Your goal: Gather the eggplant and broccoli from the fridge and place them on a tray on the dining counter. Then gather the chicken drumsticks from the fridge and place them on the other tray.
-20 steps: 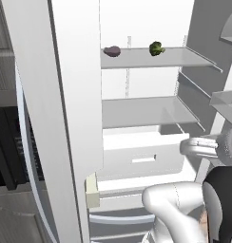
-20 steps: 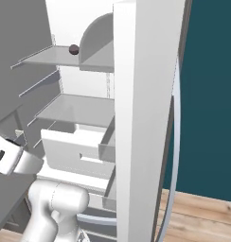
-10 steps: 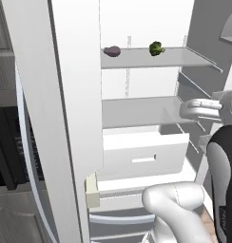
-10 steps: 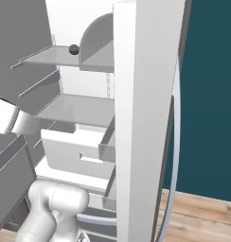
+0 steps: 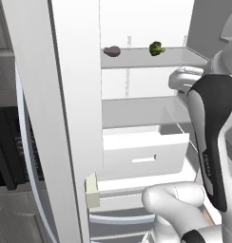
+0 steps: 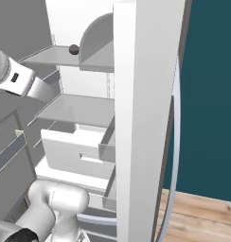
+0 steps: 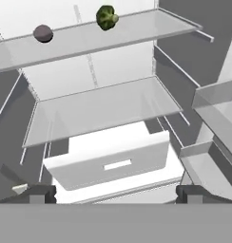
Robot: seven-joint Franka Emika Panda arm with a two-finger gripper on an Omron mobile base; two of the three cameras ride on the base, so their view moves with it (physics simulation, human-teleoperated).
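The robot arm is up in front of the open fridge, and its claw is spread wide with nothing in it.

The white arm rises from the base and bends up high at the right side of the fridge, with its hand end near the top shelf. In the hand view the claw looks into the fridge, a little downward, and its two dark fingertips stand far apart at the bottom. The dark purple eggplant lies on the top shelf, toward the left. The green broccoli sits on the same shelf, to the right of the eggplant and apart from it. Below is a bare middle shelf, and under that a white drawer is pulled partway out.
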